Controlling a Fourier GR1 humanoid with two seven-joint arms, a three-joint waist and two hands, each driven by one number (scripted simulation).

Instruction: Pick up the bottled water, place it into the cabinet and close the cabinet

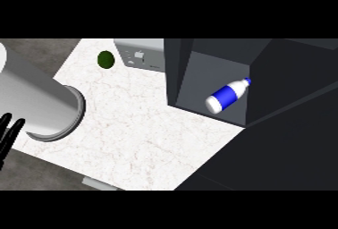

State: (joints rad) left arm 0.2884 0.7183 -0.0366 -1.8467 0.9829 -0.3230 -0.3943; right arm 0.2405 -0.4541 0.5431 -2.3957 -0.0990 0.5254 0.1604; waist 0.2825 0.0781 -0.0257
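While our left hand (9, 134) rests with fingers straight at nine o'clock, we see one bottled water (227, 95) lying inside the dark cabinet (198, 76), cap toward two o'clock; one green fruit (105, 59) sits at eleven.

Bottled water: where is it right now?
In the head view the bottled water lies on its side inside the open dark cabinet at the right, cap toward the upper right, no hand on it.

A broad grey cylindrical forearm (36, 105) and thin black fingers (8, 132) show.
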